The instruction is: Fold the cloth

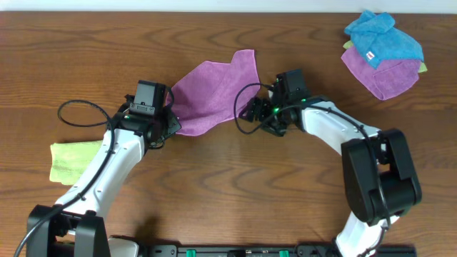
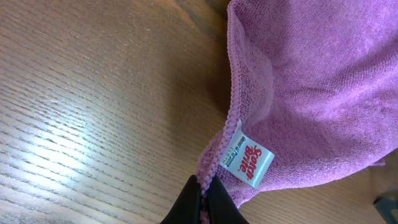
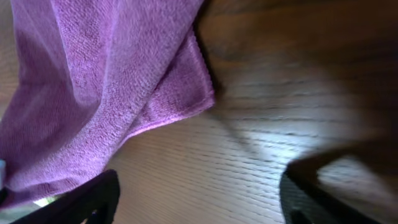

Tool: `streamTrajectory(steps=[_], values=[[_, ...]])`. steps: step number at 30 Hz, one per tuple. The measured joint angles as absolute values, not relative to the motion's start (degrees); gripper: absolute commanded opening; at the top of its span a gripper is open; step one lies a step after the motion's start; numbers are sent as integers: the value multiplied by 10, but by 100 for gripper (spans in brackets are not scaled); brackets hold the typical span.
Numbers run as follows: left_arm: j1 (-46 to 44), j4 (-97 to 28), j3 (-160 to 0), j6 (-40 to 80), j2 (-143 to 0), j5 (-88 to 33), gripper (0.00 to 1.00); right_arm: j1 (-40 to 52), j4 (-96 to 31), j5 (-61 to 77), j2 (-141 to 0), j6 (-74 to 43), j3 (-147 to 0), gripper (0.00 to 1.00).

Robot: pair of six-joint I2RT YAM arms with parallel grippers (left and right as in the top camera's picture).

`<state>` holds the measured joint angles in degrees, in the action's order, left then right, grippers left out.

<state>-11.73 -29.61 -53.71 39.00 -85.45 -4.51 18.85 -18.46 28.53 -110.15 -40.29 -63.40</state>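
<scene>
Where the overhead view looks down on the table point(image 1: 235, 185), a purple cloth point(image 1: 214, 89) lies rumpled at centre, between the left gripper point(image 1: 170, 120) at its left edge and the right gripper point(image 1: 251, 114) just beside its right edge. A green cloth point(image 1: 71, 158) lies at the far left, and a pile point(image 1: 382, 53) of blue and purple cloths sits at the top right. From the left wrist, the fingers point(image 2: 186, 210) are pressed together on the cloth's hem, next to a white label point(image 2: 247, 160) reading "Scotch-Brite" in red; its smaller blue print is unreadable. From the right wrist, that gripper's prongs stand spread wide, the cloth's corner resting on the wood ahead of them.
</scene>
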Motion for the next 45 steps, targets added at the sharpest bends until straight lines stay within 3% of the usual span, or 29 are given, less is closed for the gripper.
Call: streamTrajectory(steps=[11,16,45], values=[[-117,-296,-537,390,-854,-45,6,215,-102,290,-1134,-443,-638,64],[-117,-296,-537,390,-854,-45,6,215,-100,280,-1141,-449,-641,46],[-117,-296,-537,390,-854,-45,6,217,-80,194,-1151,-451,-651,40]])
